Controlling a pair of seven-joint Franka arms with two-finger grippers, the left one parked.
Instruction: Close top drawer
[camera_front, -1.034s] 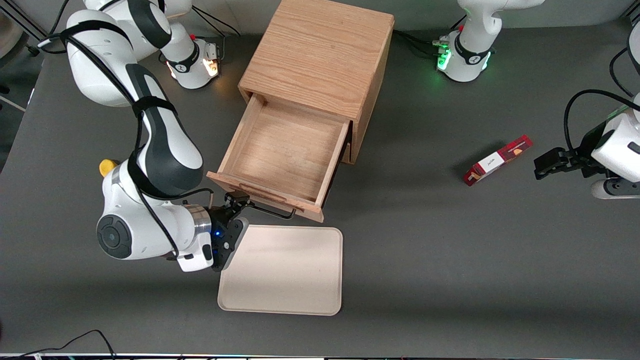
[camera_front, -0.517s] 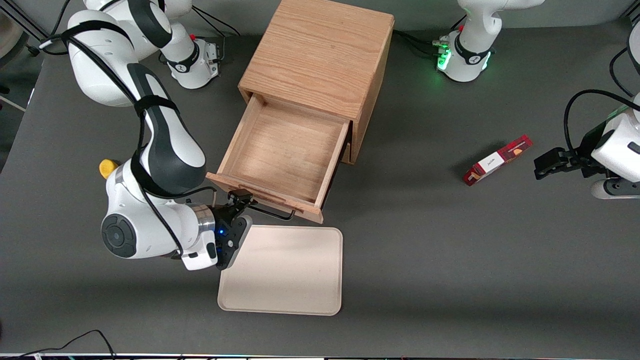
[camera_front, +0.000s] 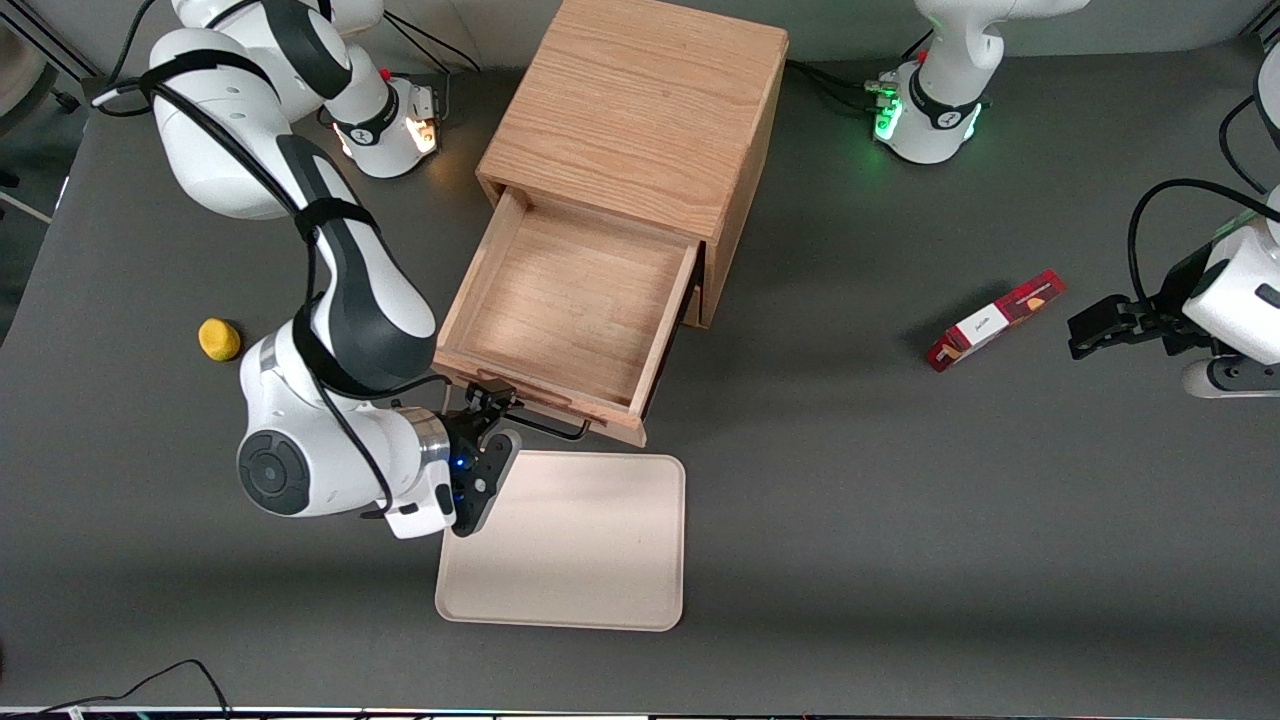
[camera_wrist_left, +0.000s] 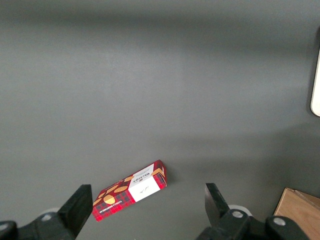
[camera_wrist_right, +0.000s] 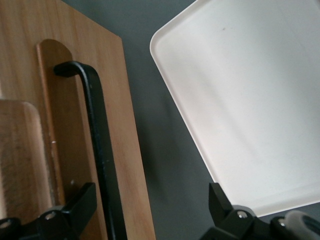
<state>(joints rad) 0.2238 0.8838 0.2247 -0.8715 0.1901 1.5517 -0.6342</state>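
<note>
The top drawer (camera_front: 575, 300) stands pulled far out of the wooden cabinet (camera_front: 640, 110), its shallow box empty. Its black wire handle (camera_front: 548, 429) runs along the drawer front, on the side nearest the front camera. My right gripper (camera_front: 497, 415) is open at the end of that handle toward the working arm, high above the table. In the right wrist view the handle (camera_wrist_right: 97, 140) lies on the drawer front (camera_wrist_right: 125, 130), passing between the gripper's (camera_wrist_right: 150, 210) spread fingers close to one finger (camera_wrist_right: 80, 205). Nothing is gripped.
A cream tray (camera_front: 580, 540) (camera_wrist_right: 250, 100) lies flat on the table just in front of the drawer, right beside the gripper. A small yellow object (camera_front: 219, 339) sits near the working arm. A red box (camera_front: 995, 320) (camera_wrist_left: 131, 190) lies toward the parked arm's end.
The right arm and gripper have slid along the drawer front toward the parked arm's end, uncovering the yellow object. The drawer has not visibly moved.
</note>
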